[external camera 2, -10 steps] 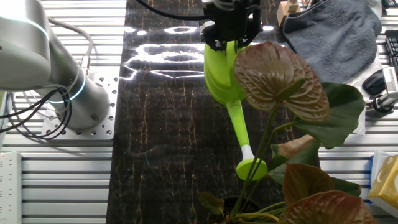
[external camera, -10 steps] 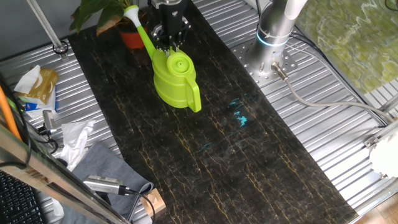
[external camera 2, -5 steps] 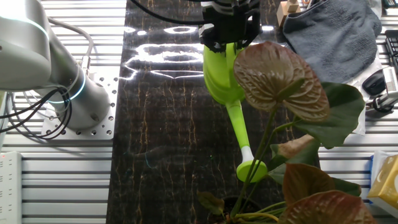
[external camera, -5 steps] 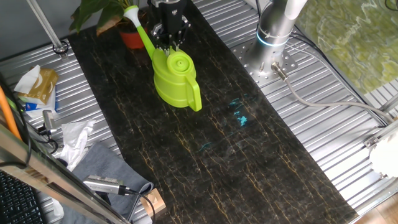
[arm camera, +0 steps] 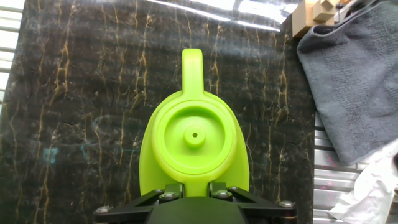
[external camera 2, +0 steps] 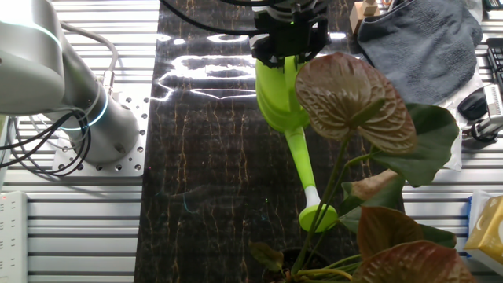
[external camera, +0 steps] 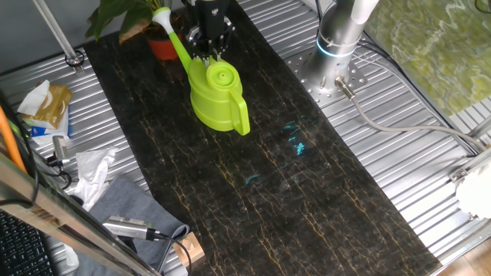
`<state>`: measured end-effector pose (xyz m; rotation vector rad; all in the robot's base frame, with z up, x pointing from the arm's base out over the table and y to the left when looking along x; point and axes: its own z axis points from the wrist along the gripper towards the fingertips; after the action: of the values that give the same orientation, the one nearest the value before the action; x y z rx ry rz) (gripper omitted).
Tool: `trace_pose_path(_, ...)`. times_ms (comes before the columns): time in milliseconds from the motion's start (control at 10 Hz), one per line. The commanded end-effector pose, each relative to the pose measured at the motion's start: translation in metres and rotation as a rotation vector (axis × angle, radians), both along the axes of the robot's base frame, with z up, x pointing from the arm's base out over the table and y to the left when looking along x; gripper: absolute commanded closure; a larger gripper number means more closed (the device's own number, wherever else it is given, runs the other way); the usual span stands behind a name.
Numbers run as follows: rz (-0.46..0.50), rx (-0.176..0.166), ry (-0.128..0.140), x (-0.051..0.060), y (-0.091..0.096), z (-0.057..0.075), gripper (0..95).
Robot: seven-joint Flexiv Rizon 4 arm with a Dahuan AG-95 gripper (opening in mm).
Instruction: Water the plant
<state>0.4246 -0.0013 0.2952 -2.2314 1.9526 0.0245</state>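
Change: watering can (external camera: 218,98) has barely moved
Tool (external camera: 209,54): clamped on the can's top
Plant: worktop's (external camera: 307,199) far end, spout beside it
Meaning: pour approaching

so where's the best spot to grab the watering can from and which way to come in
Grip the watering can by its top, coming down from above. The can stands upright, the handle rises beside the lid, opposite the long spout aimed at the plant. The gripper already holds it.
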Motion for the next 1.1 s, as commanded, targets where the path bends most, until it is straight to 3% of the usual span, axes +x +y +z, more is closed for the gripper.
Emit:
trace_pose_path(100, 0.003, 0.002, 0.0, 0.0, -0.0009, 0.0018, 95.0)
trace_pose_path(1100, 0.009, 0.013, 0.0, -0.0008, -0.0025, 0.0027, 95.0)
